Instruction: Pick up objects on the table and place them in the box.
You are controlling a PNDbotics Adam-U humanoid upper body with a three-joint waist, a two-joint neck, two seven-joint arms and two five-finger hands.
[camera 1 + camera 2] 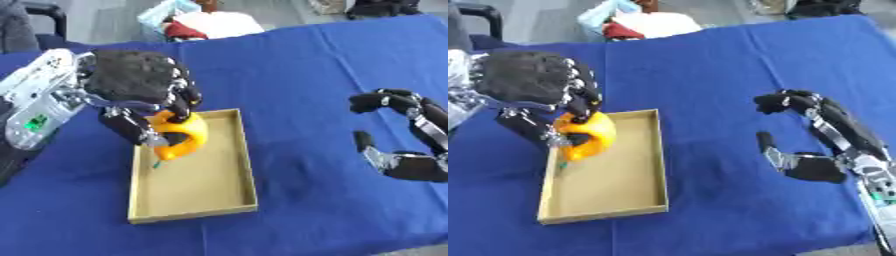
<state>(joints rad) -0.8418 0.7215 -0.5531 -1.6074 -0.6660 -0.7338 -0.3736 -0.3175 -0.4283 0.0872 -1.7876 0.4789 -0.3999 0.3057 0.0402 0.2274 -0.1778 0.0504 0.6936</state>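
Blue table point(324, 75) ahead of me. Left eye: my left hand point(136, 82) curls around an orange object point(179, 136), holding it over the box's point(241, 165) far end. Right eye: my right hand point(820, 145) hovers empty, fingers half curled, well right of the box.

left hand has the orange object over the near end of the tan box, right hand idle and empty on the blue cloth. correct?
Not quite. The left hand holds the orange object over the far end of the tan box, the end away from the robot, not the near end; the left eye view shows it. The right hand is empty over the blue cloth, as stated.
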